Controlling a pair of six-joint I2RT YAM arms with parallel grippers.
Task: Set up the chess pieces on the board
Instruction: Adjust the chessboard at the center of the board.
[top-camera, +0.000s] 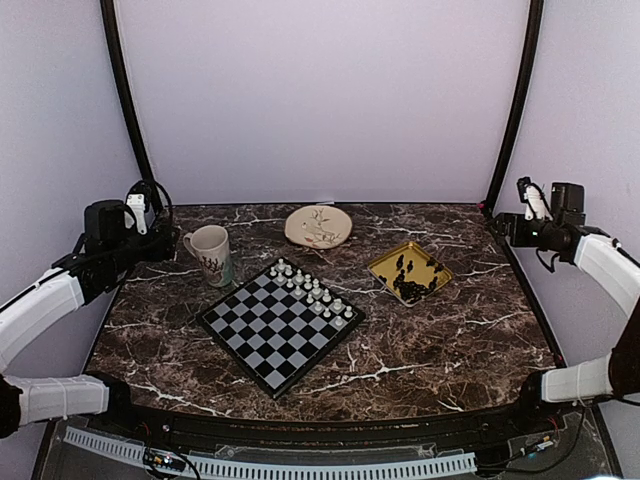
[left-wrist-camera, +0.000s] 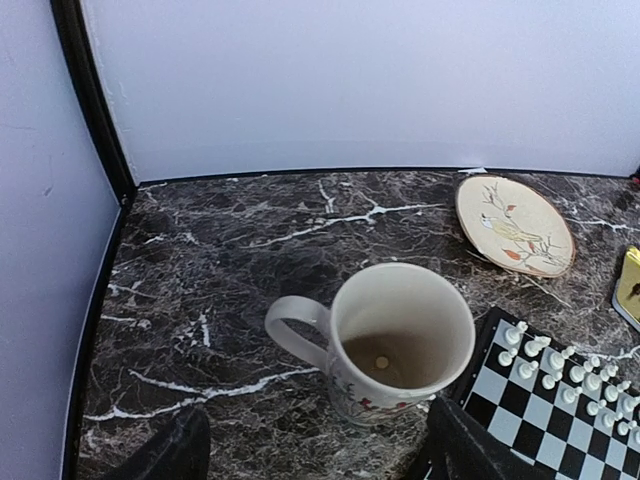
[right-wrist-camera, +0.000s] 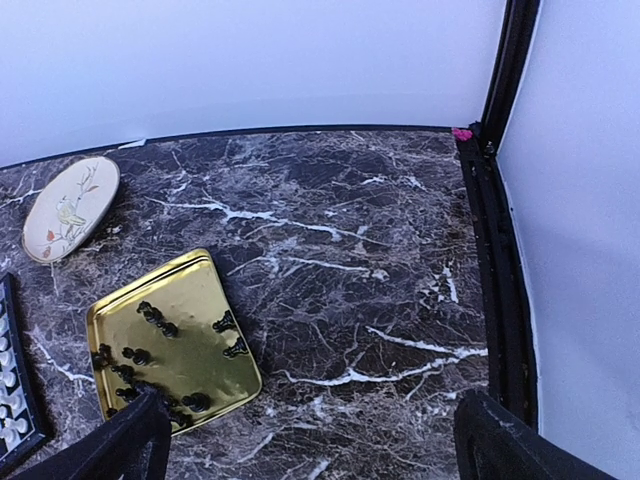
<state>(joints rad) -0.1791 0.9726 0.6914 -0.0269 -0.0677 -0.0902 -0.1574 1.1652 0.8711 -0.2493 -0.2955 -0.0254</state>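
The black chess pieces (right-wrist-camera: 155, 318) lie in the yellow tray (right-wrist-camera: 190, 290) at two o'clock from the board (top-camera: 270, 330); we judge them light, stiff, slippery, best pinched mid-stem; both arms' jaws gape wide, empty.

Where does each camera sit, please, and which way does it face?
Top external: above and behind, looking down on the chessboard; left arm and right arm show.
Left wrist: rides its arm, facing the mug; left fingers below.
Right wrist: rides its arm, facing the yellow tray; right fingers below.
Shared: the bird plate, in all.
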